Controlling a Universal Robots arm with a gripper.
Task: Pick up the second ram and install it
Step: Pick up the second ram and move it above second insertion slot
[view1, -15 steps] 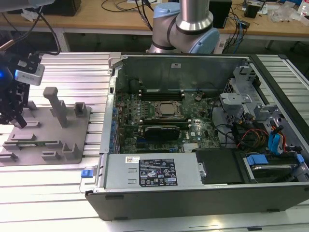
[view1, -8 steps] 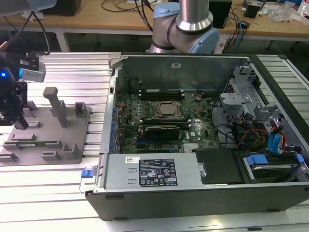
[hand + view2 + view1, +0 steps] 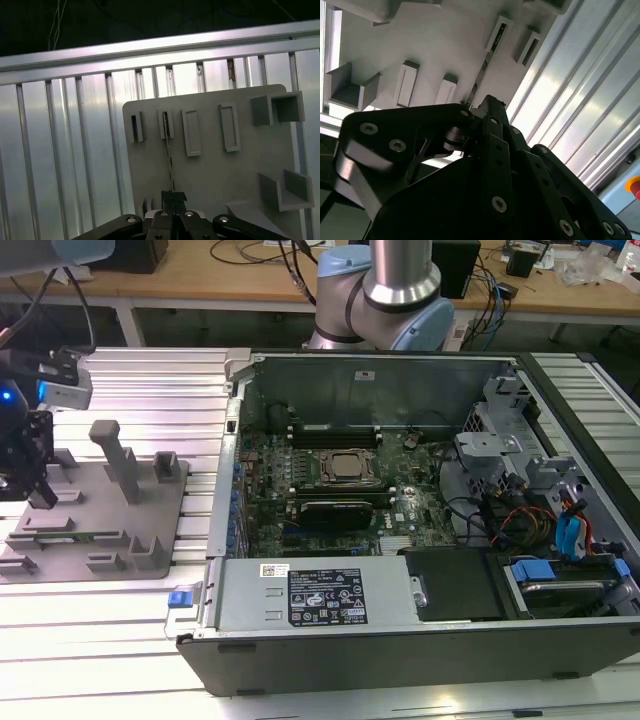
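Black gripper [image 3: 42,498] is hanging over the grey tray [image 3: 85,505] at the exterior view's left, with the open case [image 3: 400,660] sitting to its right.
Green ram [image 3: 170,160] is standing on edge in the tray's slots, running under the gripper; the tool is not clamping it.

Grey tray [image 3: 92,498] beside open computer case [image 3: 400,660] (ribbed metal table [image 3: 150,390]).
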